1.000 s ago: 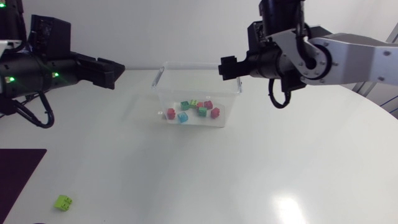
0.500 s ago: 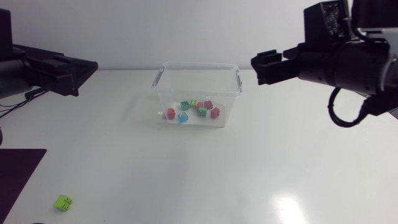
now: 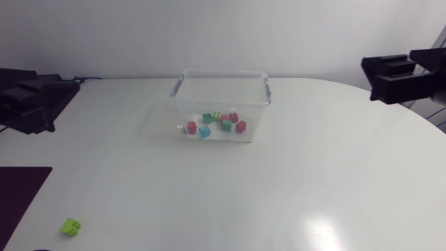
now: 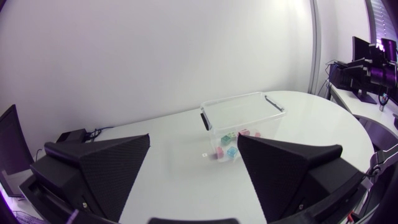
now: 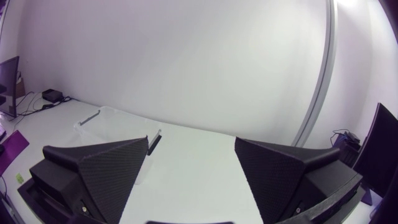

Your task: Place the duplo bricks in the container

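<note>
A clear plastic container [image 3: 220, 89] stands at the table's middle back, with several duplo bricks [image 3: 217, 123] in red, green and blue on its floor. One lime green brick [image 3: 70, 226] lies alone near the front left corner. My left gripper [image 3: 61, 99] hangs open and holds nothing at the left edge, far from both. My right gripper [image 3: 371, 75] is open with nothing in it at the right edge. In the left wrist view the container [image 4: 241, 109] sits well ahead of the open left gripper [image 4: 194, 140]. In the right wrist view the container [image 5: 115, 119] shows partly behind one finger of the open right gripper [image 5: 191, 142].
A dark purple mat [image 3: 19, 199] covers the front left edge of the white table [image 3: 293, 181], just left of the lone green brick.
Both arms have drawn back outward, the left gripper to the left edge and the right gripper from the container's right rim to the right edge. The bricks have not moved.
</note>
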Controlling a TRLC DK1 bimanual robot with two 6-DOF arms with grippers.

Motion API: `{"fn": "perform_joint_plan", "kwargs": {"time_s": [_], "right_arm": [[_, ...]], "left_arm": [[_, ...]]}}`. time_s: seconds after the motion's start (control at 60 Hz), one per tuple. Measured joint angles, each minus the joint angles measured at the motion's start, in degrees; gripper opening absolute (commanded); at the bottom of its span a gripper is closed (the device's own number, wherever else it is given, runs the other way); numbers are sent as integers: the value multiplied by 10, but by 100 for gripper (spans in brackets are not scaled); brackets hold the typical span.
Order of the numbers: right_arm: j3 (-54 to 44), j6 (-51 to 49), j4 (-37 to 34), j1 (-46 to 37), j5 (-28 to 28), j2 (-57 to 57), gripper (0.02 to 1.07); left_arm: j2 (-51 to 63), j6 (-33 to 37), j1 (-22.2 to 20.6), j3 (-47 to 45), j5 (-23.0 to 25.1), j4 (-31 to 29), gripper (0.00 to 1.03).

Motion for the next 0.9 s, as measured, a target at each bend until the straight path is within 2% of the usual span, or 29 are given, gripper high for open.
{"fn": "perform_joint_plan", "kwargs": {"time_s": [0.283,0.55,0.9], "right_arm": [[-20,-9,-20,-73,6,-74,102],[-25,-13,-28,-88,27,-145,102],[-100,-39,-14,-99,28,-238,102]], "left_arm": [[-88,-5,20,-47,-12,-25,98],[-158,-5,42,-89,-16,-32,98],[-219,-3,66,-138,-21,-22,98]]}}
